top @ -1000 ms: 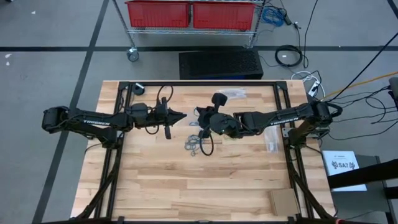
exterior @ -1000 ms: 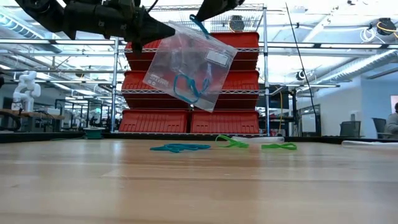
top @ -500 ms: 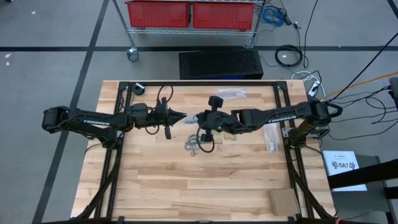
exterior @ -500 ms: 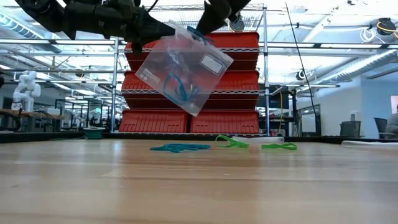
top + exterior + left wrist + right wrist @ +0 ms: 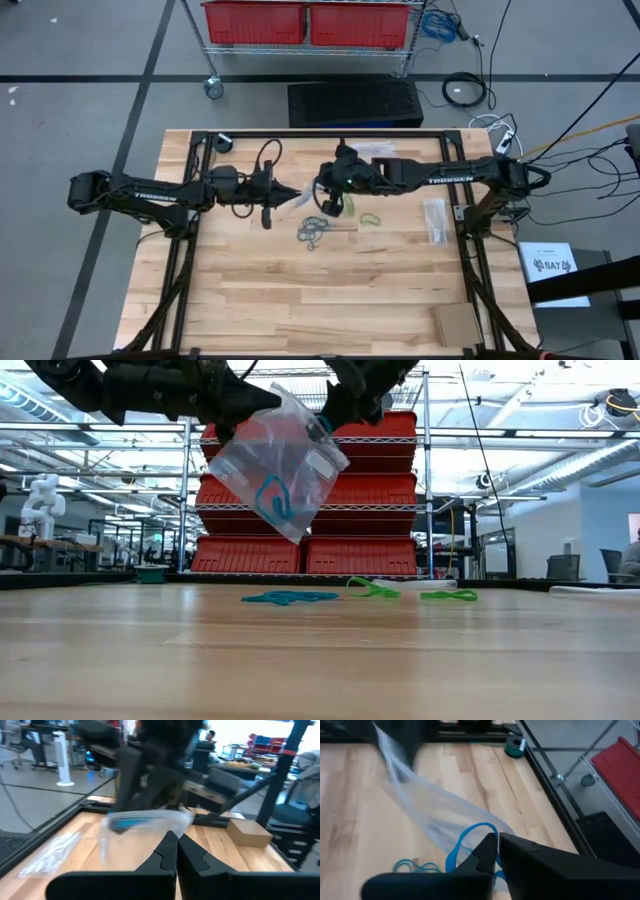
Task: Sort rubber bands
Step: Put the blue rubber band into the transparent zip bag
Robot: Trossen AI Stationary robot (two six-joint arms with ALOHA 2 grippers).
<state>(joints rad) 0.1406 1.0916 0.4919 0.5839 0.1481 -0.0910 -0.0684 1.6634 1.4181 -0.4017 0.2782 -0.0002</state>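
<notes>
A clear plastic bag (image 5: 285, 460) hangs over the middle of the table between my two grippers, with a bright blue rubber band (image 5: 275, 497) inside it. My left gripper (image 5: 255, 408) is shut on one top corner. My right gripper (image 5: 332, 412) is at the bag's open top, fingers together. In the high view the bag (image 5: 308, 201) shows between the gripper tips. Loose rubber bands lie on the wood below: a grey-blue cluster (image 5: 312, 232), green ones (image 5: 370, 218), and in the low view blue (image 5: 290, 597) and green (image 5: 372, 588) loops. My left gripper pinches the bag's top edge at its left corner (image 5: 170, 826) between its two fingers, coming level from the table's left. The bag hangs below the fingers, clear of the table. My right gripper pinches a blue rubber band at the bag's open top. Its fingers slant down from the table's right, and the band hangs from them (image 5: 470, 817).
Spare clear bags lie at the right (image 5: 435, 220) and near the far edge (image 5: 375, 150). A small cardboard box (image 5: 455, 322) sits at the near right corner. Black frame rails (image 5: 200, 230) border the table. Red bins (image 5: 310, 22) stand on a shelf beyond the far edge.
My right gripper has come down a little, rolling at the wrist. The bag has tipped and drawn narrower under my left gripper's hold. Its lower corner and the blue band inside have swung toward the left arm's side.
</notes>
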